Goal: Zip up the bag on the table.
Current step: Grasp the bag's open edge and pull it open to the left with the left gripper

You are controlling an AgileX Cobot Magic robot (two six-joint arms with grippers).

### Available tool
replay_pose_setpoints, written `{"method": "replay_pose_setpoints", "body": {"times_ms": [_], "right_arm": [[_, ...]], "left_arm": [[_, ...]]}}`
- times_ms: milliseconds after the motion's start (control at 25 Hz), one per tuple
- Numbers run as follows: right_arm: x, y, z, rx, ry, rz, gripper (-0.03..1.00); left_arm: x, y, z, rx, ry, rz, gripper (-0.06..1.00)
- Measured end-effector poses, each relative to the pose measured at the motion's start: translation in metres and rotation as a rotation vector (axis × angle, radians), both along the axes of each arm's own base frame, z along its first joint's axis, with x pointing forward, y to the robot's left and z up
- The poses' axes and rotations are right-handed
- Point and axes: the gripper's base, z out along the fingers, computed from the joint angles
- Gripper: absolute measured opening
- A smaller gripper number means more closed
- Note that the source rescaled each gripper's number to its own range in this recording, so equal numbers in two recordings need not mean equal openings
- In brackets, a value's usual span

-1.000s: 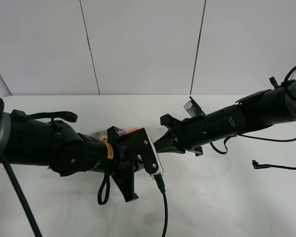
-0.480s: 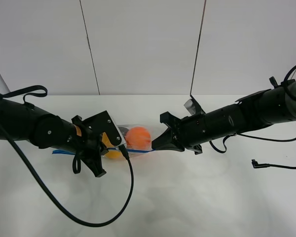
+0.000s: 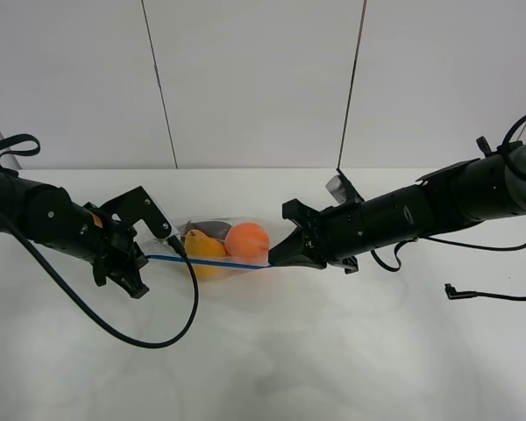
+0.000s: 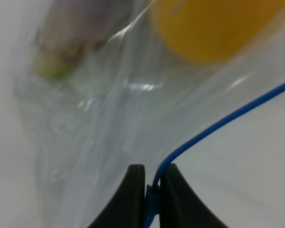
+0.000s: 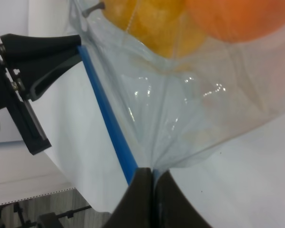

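Observation:
The clear bag [image 3: 217,246] lies on the white table [image 3: 333,351] between my two arms, with an orange item, a yellow item and a dark item inside. Its blue seal strip [image 3: 210,262] runs along the near edge. My left gripper [image 3: 144,260] is shut on the strip's left end; the left wrist view shows its fingertips [image 4: 135,197] pinching the blue strip [image 4: 213,128]. My right gripper [image 3: 277,259] is shut on the bag's right corner; the right wrist view shows it [image 5: 149,183] clamped on the plastic beside the strip [image 5: 109,118].
A black cable [image 3: 167,329] loops from my left arm over the table in front of the bag. Another cable with a small plug [image 3: 456,292] lies at the right. A white panelled wall [image 3: 263,79] stands behind the table.
My left arm has slid left along the blue strip, from the bag's right end to its left end, uncovering the bag. My right arm has stayed in place.

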Motion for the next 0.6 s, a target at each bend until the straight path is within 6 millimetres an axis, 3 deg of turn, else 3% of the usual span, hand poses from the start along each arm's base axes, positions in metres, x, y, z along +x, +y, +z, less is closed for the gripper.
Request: {"method": "replay_pose_setpoints", "body": {"times_ms": [360,600], "right_arm": [[0.000,0.000,0.000,0.005,-0.001,-0.004,0.00],[0.000,0.000,0.000,-0.002,-0.005,0.004,0.00]], "left_arm": [[0.004,0.033,-0.002,0.004,0.035,0.109,0.00],[0.004,0.040,-0.002,0.005,0.038,0.130,0.00]]}}
